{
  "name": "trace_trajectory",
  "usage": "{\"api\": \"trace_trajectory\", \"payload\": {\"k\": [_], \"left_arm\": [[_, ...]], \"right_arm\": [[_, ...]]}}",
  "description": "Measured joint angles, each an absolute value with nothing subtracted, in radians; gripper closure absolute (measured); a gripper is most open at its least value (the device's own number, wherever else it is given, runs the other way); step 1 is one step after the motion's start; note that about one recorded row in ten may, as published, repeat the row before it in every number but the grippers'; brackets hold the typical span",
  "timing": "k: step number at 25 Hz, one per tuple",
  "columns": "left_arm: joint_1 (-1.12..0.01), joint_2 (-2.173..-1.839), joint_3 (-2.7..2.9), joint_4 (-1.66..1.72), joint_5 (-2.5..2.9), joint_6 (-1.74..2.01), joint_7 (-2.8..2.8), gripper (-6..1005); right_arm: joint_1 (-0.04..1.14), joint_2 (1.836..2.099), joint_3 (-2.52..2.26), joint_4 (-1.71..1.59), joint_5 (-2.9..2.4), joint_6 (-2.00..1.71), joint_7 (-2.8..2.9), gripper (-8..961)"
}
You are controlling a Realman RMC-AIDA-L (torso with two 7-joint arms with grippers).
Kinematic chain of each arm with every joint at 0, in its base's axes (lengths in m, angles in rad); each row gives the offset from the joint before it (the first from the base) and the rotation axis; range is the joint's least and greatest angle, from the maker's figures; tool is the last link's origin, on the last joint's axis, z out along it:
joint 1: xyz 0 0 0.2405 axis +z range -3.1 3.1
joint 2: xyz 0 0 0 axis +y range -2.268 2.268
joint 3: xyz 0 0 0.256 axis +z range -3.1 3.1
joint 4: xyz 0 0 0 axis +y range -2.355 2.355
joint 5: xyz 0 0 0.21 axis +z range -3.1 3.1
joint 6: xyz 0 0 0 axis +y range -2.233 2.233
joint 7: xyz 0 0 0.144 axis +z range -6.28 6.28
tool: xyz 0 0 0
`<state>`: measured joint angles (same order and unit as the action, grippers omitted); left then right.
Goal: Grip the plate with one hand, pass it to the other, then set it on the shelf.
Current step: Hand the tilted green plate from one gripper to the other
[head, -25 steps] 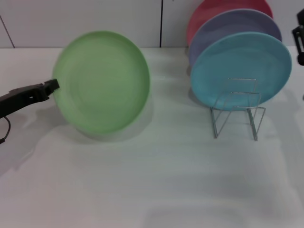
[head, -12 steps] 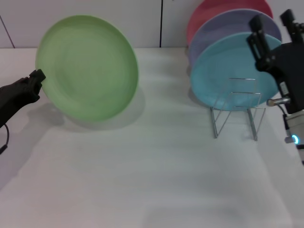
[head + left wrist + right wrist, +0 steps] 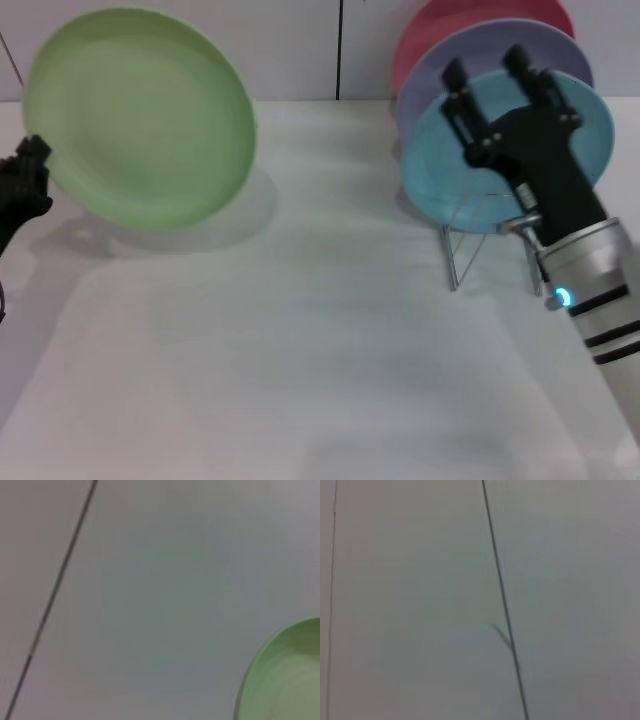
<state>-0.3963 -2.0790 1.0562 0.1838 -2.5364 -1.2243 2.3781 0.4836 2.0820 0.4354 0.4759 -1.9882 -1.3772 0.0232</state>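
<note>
While raised — plate in left pincer

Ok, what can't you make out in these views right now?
- Left gripper: head view's edge crops it; its grip on the light green round plastic plate is unclear.
- Thin silver wire rack: right gripper partly covers it.
- Right wrist view: only wall.
</note>
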Motion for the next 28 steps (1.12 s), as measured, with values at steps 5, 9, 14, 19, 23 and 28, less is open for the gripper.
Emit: {"api": "trace_trajectory", "payload": {"k": [5, 9, 14, 19, 23, 28], "left_arm": [[-0.448, -2.080, 1.054, 0.066, -2.659, -1.300, 2.511, 969], [-0.468, -2.080, 1.042, 0.032, -2.673, -1.331, 2.551, 969], [-0.469, -2.080, 1.040, 0.014, -2.672, -1.364, 2.561, 970], [-0.464, -2.080, 1.048, -0.009, -2.662, -1.402, 2.580, 969], [-0.466, -2.080, 1.052, -0.013, -2.643, -1.407, 2.600, 969], [-0.473, -2.080, 1.052, -0.016, -2.620, -1.399, 2.608, 969]], "right_arm": [[0.489, 2.082, 0.414, 0.527, -1.992, -1.296, 0.024, 261], [0.494, 2.082, 0.410, 0.572, -2.006, -1.211, 0.030, 261], [0.511, 2.081, 0.410, 0.625, -2.013, -1.093, 0.034, 261], [0.533, 2.080, 0.410, 0.645, -2.022, -1.027, 0.064, 261], [0.534, 2.081, 0.413, 0.650, -2.053, -1.004, 0.091, 261], [0.520, 2.084, 0.410, 0.650, -2.056, -1.002, 0.093, 261]]}}
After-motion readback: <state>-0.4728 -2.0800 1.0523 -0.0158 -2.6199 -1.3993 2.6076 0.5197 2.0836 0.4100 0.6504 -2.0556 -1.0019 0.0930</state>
